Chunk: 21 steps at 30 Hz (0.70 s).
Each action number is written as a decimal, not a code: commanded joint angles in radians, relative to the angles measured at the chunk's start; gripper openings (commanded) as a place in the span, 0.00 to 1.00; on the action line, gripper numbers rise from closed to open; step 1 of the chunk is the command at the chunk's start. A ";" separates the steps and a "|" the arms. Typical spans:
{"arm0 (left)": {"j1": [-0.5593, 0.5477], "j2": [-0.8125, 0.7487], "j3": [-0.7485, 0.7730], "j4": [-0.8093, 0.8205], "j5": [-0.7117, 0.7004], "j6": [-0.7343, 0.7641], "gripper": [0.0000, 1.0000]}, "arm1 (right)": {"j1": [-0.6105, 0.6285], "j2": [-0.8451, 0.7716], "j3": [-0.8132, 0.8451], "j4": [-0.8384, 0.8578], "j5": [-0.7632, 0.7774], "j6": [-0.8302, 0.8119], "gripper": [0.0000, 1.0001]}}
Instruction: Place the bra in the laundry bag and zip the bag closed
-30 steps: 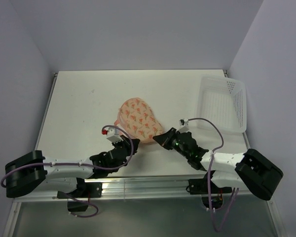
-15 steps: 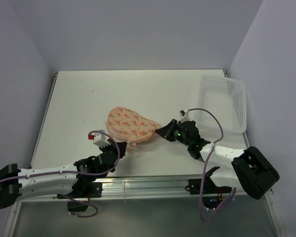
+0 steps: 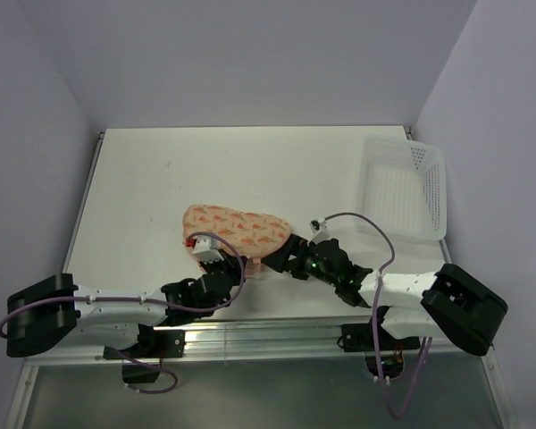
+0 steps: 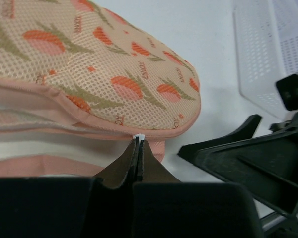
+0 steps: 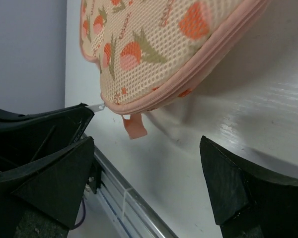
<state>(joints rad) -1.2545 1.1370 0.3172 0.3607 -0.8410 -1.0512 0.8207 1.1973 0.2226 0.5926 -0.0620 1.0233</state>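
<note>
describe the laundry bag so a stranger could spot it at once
On the white table, look near the front edge, left of the white perforated basket. The laundry bag is the rounded peach mesh pouch with orange-red prints and pink trim, the only patterned thing there.

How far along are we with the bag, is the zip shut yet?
Done: no bra shows on the table, so it is probably inside the laundry bag, unconfirmed. In hand: the left gripper is shut on the white zipper pull at the bag's seam; the right gripper is open beside the bag, holding nothing. Left: the seam appears to gape on one side of the pull, so zipping looks unfinished.
</note>
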 commanded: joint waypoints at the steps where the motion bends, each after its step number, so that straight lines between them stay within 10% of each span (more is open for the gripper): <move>1: -0.013 0.012 0.051 0.110 0.028 0.030 0.00 | 0.024 0.028 0.015 0.112 0.020 0.072 0.94; 12: -0.022 0.000 0.002 0.103 0.045 0.013 0.00 | 0.023 0.156 0.152 0.138 0.109 0.063 0.64; 13: -0.022 -0.002 0.002 0.098 0.043 0.016 0.00 | 0.018 0.172 0.158 0.141 0.105 0.066 0.41; 16: -0.022 -0.008 -0.001 0.047 0.017 0.019 0.00 | -0.012 0.177 0.153 0.154 0.105 0.072 0.14; 21: -0.022 -0.040 -0.016 -0.132 -0.095 -0.029 0.00 | -0.089 0.144 0.121 0.150 0.085 0.046 0.00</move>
<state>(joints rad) -1.2678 1.1362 0.3187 0.3500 -0.8452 -1.0466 0.7872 1.3708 0.3431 0.6960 -0.0147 1.0958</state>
